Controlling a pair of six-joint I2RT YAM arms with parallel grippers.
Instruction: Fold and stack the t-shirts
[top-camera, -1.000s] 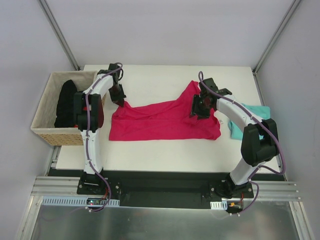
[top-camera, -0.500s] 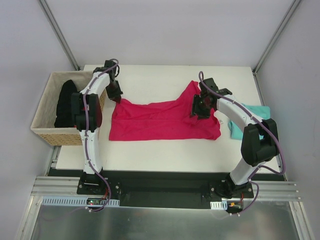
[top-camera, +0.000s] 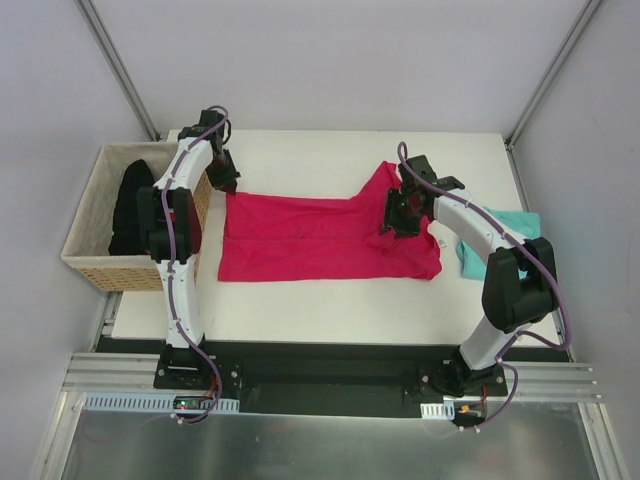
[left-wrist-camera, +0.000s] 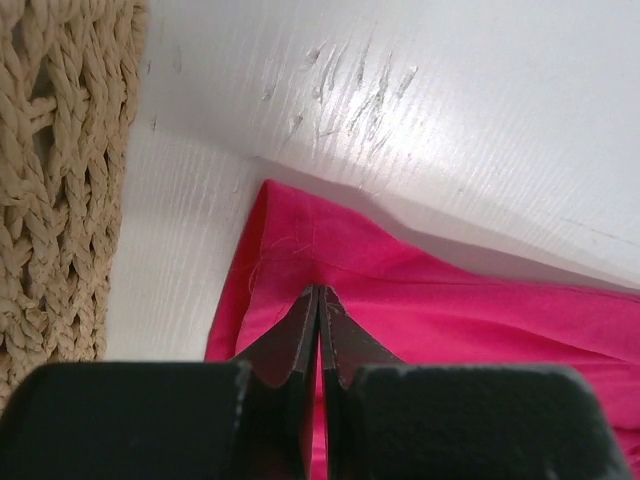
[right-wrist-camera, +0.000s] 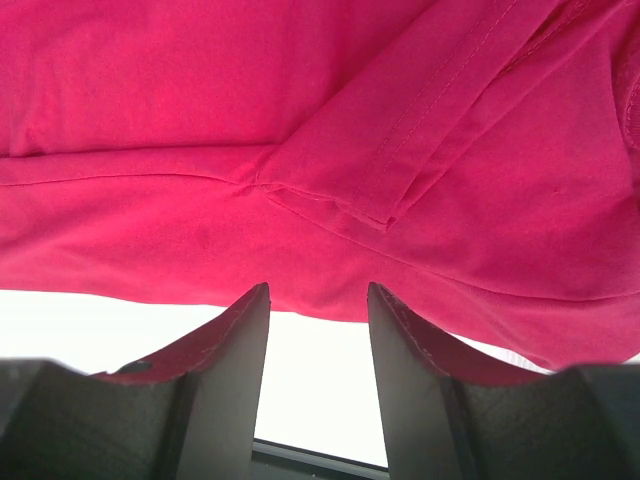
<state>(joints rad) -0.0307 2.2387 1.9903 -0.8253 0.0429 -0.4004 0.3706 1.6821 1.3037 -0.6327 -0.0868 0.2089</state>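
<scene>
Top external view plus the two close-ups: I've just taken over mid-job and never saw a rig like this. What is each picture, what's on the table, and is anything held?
These are two robot arms bolted at the table's near edge, each ending in a two-finger gripper. The wide picture looks down from above and behind them; each close-up comes from a wrist camera. On the white table a magenta-pink cloth t-shirt lies spread out, a teal-turquoise cloth t-shirt at its right. A woven basket on the left holds a black garment. The left gripper is shut, pinching the pink shirt's corner. The right gripper stands open at the shirt's other side, nothing between its fingers.
</scene>
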